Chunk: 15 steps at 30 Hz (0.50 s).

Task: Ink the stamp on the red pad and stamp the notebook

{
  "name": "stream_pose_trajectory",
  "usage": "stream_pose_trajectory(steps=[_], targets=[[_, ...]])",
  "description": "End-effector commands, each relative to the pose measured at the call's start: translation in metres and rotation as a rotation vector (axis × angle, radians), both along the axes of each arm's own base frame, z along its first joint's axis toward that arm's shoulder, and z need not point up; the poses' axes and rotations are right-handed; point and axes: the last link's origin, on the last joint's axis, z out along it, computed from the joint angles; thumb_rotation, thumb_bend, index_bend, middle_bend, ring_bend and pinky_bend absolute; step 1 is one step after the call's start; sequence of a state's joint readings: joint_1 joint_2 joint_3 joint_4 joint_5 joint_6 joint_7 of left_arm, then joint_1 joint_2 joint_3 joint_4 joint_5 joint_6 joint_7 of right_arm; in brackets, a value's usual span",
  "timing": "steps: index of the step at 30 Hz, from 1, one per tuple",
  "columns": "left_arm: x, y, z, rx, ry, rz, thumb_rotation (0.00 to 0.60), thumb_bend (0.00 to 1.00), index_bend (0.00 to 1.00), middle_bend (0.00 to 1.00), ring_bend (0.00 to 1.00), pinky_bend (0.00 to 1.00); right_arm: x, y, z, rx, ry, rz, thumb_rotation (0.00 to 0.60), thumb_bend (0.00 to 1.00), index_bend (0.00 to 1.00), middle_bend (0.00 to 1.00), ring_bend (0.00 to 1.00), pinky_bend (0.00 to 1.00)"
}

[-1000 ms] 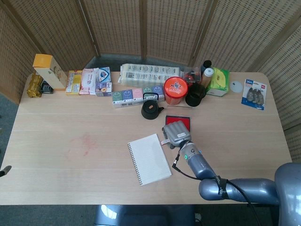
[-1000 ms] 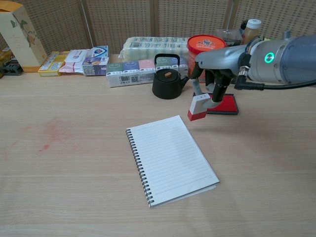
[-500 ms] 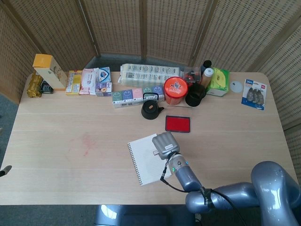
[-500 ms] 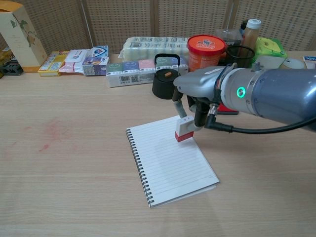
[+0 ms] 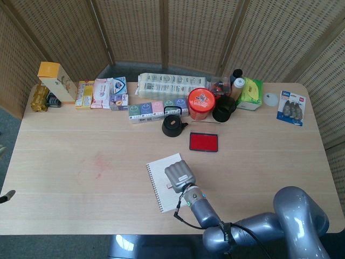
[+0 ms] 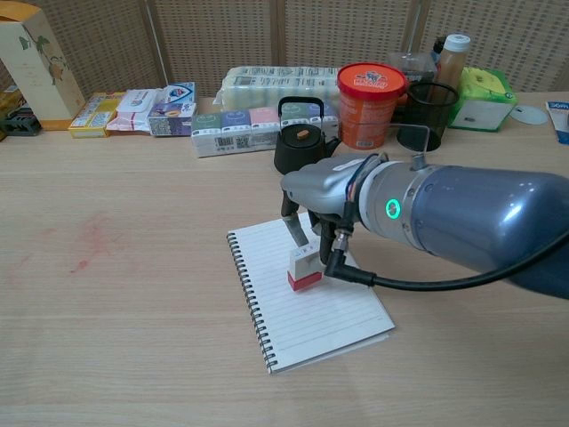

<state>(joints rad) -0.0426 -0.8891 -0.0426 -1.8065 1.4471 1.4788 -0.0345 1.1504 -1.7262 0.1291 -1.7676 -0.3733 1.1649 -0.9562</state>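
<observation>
My right hand (image 6: 316, 200) (image 5: 178, 174) holds a small white stamp with a red base (image 6: 303, 269) between its fingers, just above the middle of the open spiral notebook (image 6: 307, 316) (image 5: 159, 190). In the chest view the stamp's red base sits at the lined page; whether it touches the paper I cannot tell. In the head view the hand covers the stamp and much of the notebook. The red ink pad (image 5: 204, 142) lies on the table behind and to the right of the notebook. My left hand just shows at the far left edge of the head view.
A small black kettle (image 6: 300, 145) stands just behind the notebook. An orange tub (image 6: 366, 92), a black mesh cup (image 6: 422, 127), tissue packs (image 6: 249, 126) and boxes line the back of the table. A tall carton (image 6: 34, 62) stands at the far left.
My right hand carried the stamp from beside the red pad leftward and toward me over the notebook, then lowered it onto the middle of the page.
</observation>
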Motion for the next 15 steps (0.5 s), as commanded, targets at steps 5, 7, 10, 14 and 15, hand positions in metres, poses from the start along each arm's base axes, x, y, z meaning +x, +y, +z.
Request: stream_pose_trajectory(steps=[5, 7, 10, 14, 15], targets=[[-0.001, 0.0, 0.0, -0.001, 0.0, 0.001, 0.6, 0.0, 0.0, 0.0, 0.01, 0.0, 0.0, -0.003, -0.01, -0.009, 0.036, -0.003, 0.6, 0.45, 0.71, 0.92, 1.0, 1.0], [-0.001, 0.0, 0.001, 0.001, -0.001, 0.002, 0.6, 0.01, 0.0, 0.0, 0.01, 0.0, -0.001, -0.005, -0.011, -0.01, 0.039, -0.01, 0.6, 0.45, 0.71, 0.92, 1.0, 1.0], [-0.001, 0.0, 0.001, 0.002, -0.002, 0.004, 0.6, 0.01, 0.0, 0.0, 0.01, 0.0, -0.002, -0.005, -0.013, -0.009, 0.05, -0.015, 0.6, 0.45, 0.71, 0.92, 1.0, 1.0], [-0.001, -0.001, 0.0, -0.001, -0.002, 0.002, 0.6, 0.01, 0.0, 0.0, 0.01, 0.0, -0.004, -0.006, -0.015, -0.009, 0.059, -0.021, 0.6, 0.45, 0.71, 0.92, 1.0, 1.0], [-0.001, -0.001, 0.0, -0.001, -0.002, 0.001, 0.6, 0.01, 0.0, 0.0, 0.01, 0.0, -0.006, -0.007, -0.016, -0.009, 0.063, -0.025, 0.6, 0.45, 0.71, 0.92, 1.0, 1.0]])
